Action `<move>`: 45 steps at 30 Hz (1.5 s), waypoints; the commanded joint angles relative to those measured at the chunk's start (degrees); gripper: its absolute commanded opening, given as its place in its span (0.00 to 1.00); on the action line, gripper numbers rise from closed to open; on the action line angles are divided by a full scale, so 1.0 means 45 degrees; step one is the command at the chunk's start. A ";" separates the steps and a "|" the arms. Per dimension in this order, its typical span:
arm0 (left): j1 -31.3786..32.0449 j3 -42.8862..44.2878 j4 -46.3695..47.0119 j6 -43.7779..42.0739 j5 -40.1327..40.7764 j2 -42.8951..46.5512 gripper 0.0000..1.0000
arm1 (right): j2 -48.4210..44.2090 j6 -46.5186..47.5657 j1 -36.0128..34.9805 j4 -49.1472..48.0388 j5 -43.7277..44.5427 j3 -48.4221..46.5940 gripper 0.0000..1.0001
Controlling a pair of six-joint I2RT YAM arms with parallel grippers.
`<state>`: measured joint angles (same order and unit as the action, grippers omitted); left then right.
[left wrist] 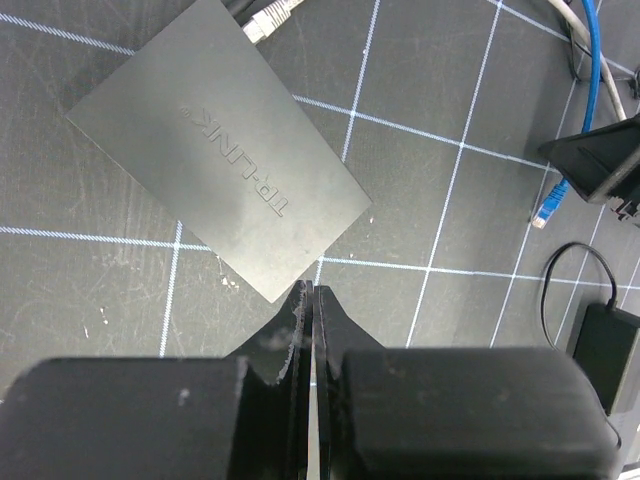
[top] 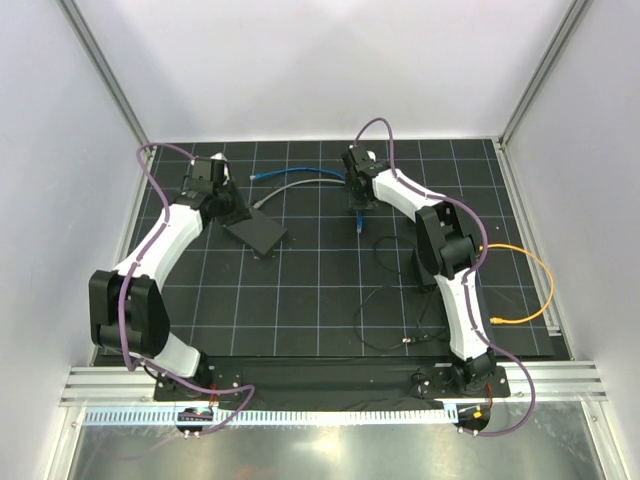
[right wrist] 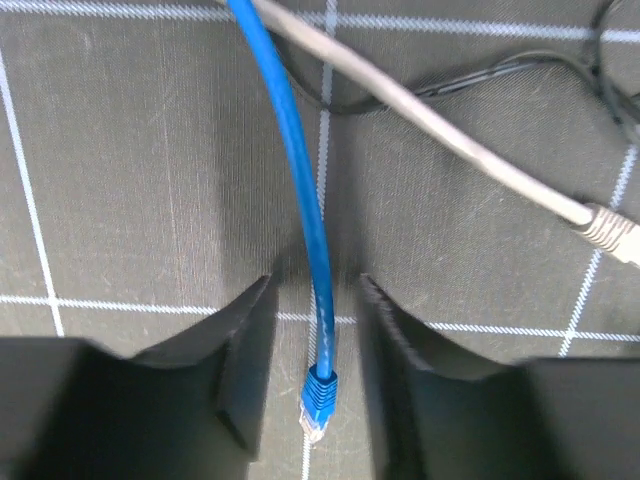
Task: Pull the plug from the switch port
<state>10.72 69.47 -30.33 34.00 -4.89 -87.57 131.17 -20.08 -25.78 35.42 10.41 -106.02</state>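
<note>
The black TP-LINK switch (top: pixel 257 235) (left wrist: pixel 222 145) lies flat on the gridded mat. My left gripper (top: pixel 237 215) (left wrist: pixel 310 292) is shut with nothing between its fingers, its tips at the switch's near corner. The blue cable (top: pixel 300 173) (right wrist: pixel 300 170) runs between the fingers of my right gripper (top: pixel 358 205) (right wrist: pixel 316 282), which is open and touches neither side of it. Its blue plug (top: pixel 360 228) (left wrist: pixel 545 208) (right wrist: pixel 318 395) is free of the switch, well to the right of it. A grey plug (top: pixel 261 203) (left wrist: pixel 268 16) sits by the switch's far edge; I cannot tell whether it is in a port.
A grey cable (right wrist: pixel 450 140) crosses behind the blue one. A black power adapter (left wrist: pixel 605 345) with a thin black wire (top: pixel 385 300) lies right of centre. An orange cable (top: pixel 530 290) loops by the right wall. White walls and metal rails border the mat.
</note>
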 commanded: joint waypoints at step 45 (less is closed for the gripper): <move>-0.0273 -0.0751 -0.0292 0.0355 0.2746 0.5496 0.10 | -0.1689 -0.7823 -0.5929 -0.7108 -0.5675 0.2655 0.01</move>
<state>9.72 63.99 -30.68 35.73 6.44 -63.22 124.46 -49.89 -51.48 10.81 -18.06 -97.56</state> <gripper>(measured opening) 0.096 0.081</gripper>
